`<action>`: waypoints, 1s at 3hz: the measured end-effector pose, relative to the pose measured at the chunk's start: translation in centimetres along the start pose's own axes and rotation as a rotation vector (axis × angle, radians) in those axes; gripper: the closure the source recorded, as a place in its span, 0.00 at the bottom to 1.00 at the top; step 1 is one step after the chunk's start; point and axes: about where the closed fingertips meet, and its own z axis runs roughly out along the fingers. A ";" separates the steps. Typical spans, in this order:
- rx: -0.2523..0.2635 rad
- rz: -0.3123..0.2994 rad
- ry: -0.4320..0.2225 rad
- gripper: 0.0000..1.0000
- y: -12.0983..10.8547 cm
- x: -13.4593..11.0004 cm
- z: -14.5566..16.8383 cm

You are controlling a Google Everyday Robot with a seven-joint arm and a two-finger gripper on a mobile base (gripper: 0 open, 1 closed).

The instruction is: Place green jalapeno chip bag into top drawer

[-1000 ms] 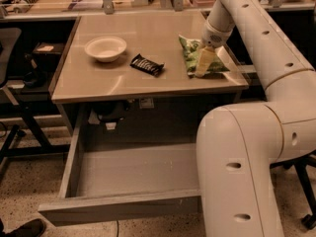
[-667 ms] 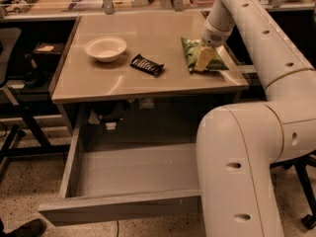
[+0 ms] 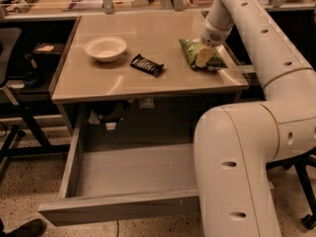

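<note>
The drawer [image 3: 118, 207] under the desk [image 3: 148, 31] is pulled well out, its plain grey floor showing; the arm's big lower link covers its right end. On the desk's left stands a white bowl [image 3: 105, 48], only its pale inside showing. Just right of it, apart from it, lies a black candy bar [image 3: 146, 64]. Further right, near the desk's right edge, the bag [image 3: 189, 50] lies flat on the top, not in the drawer. The gripper [image 3: 204, 58] is down on the bag's middle, touching it, with the wrist reaching in from above right. It is closed on the bag, not merely resting there.
</note>
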 end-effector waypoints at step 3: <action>0.057 0.064 -0.041 1.00 3.3 1.7 -8.7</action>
